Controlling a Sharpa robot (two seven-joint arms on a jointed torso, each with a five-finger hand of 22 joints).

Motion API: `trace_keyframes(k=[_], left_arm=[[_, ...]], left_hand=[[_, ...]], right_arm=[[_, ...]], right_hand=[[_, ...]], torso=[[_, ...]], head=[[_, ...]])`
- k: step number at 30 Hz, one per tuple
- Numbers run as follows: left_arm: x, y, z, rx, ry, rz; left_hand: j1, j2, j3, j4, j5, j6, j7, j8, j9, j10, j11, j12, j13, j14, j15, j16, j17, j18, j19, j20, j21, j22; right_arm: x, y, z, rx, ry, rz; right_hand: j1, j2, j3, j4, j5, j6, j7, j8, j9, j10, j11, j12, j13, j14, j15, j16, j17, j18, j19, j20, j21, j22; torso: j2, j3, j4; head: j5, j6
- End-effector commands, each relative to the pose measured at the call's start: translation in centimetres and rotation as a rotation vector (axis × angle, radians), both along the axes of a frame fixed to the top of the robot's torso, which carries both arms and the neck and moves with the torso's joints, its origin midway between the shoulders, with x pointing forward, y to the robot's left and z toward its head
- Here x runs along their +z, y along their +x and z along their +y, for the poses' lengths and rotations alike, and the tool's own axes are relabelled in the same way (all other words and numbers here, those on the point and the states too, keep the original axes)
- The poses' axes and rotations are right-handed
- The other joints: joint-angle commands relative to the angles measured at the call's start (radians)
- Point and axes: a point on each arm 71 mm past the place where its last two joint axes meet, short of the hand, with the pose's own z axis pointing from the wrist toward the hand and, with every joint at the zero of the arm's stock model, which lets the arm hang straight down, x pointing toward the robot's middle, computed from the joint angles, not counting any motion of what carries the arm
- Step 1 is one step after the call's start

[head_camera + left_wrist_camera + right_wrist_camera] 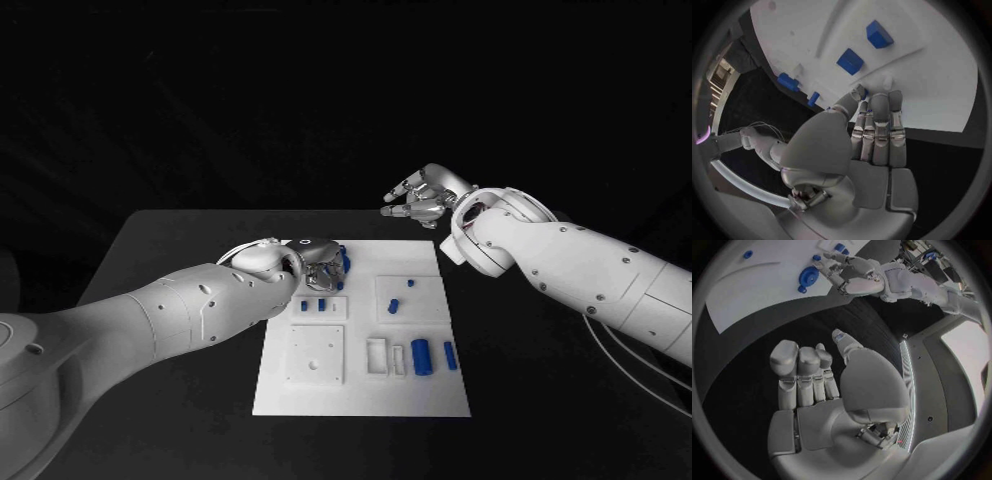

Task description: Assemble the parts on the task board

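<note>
Head view: matte white task board (361, 395) lies mid-table (173, 235). Left hand (320, 266) sits over its far-left corner by a blue part (343, 263); grip unclear. Blue cylinder (421, 356) lies near the right edge. Right hand (424, 196) hovers beyond, fingers loosely apart, empty.

Left wrist: fingertips (879, 102) meet the board by blue blocks (850, 61).

Right wrist: bare palm (826, 422) above black table.

Black table (173, 300), matte top, dark unlit backdrop behind it
</note>
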Motion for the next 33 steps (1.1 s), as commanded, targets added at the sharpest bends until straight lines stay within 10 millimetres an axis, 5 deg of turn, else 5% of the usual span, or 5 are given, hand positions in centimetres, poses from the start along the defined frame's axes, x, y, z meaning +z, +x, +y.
trace_keyframes(k=[1, 33], left_arm=[[-0.1, -0.2, -0.3, -0.019, -0.005, 0.007], [-1.3, -0.3, -0.5, -0.010, -0.011, 0.039]], left_hand=[[0.001, 0.009, 0.001, 0.003, 0.003, 0.004, 0.003, -0.002, 0.000, 0.008, -0.001, -0.003, -0.001, 0.000, -0.002, 0.004, -0.002, 0.017, -0.004, 0.000, 0.004, 0.022], [-0.002, 0.029, -0.009, 0.026, -0.002, 0.019, -0.001, -0.001, 0.001, 0.031, -0.009, -0.002, 0.000, 0.009, -0.006, 0.025, -0.006, 0.015, 0.001, -0.003, 0.014, 0.021]], right_arm=[[0.0, 0.0, 0.2, 0.012, -0.001, -0.002], [0.0, 0.0, 0.4, 0.015, 0.000, -0.001]], right_hand=[[-0.004, 0.000, 0.001, 0.006, 0.000, -0.002, 0.001, -0.004, -0.001, -0.003, -0.001, 0.000, 0.000, 0.003, 0.002, -0.001, 0.000, 0.015, 0.031, 0.004, 0.001, 0.110], [-0.003, 0.001, 0.004, 0.006, 0.002, 0.001, 0.001, -0.004, 0.000, -0.001, -0.002, 0.003, 0.001, 0.004, 0.002, -0.001, 0.001, 0.015, 0.032, 0.003, 0.000, 0.110]], torso=[[0.000, 0.0003, 0.0002], [-0.001, 0.0002, -0.0001]], head=[[0.001, -0.001], [-0.001, -0.008]])
